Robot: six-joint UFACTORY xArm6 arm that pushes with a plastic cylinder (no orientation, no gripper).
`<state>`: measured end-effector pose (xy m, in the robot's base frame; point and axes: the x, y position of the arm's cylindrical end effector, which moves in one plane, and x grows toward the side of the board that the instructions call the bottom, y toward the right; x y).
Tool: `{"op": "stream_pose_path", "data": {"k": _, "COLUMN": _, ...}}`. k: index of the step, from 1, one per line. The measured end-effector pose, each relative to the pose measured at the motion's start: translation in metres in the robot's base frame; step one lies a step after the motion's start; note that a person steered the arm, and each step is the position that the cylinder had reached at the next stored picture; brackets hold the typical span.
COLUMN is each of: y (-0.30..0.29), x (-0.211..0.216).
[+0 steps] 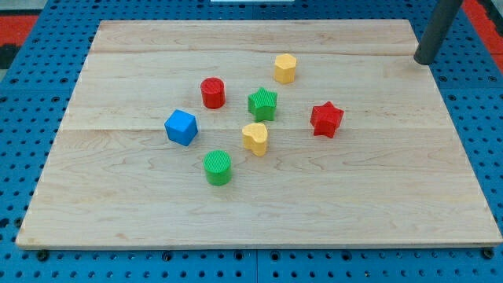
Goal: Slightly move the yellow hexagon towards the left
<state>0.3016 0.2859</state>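
The yellow hexagon [284, 68] sits on the wooden board [118, 196], above the middle of the view. My tip [424, 60] is at the board's top right edge, far to the right of the yellow hexagon and touching no block. A green star [262, 104] lies just below and left of the hexagon. A red cylinder [212, 93] lies further to the left.
A red star [326, 119] is right of the green star. A yellow heart-like block [255, 138] lies below the green star. A blue cube [181, 127] and a green cylinder [218, 167] are at lower left. Blue pegboard [31, 79] surrounds the board.
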Motion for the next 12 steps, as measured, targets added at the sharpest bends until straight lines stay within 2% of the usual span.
{"op": "stream_pose_path", "data": {"k": 4, "y": -0.001, "x": 0.0}}
{"op": "stream_pose_path", "data": {"k": 6, "y": -0.115, "x": 0.0}}
{"op": "stream_pose_path", "data": {"k": 12, "y": -0.105, "x": 0.0}}
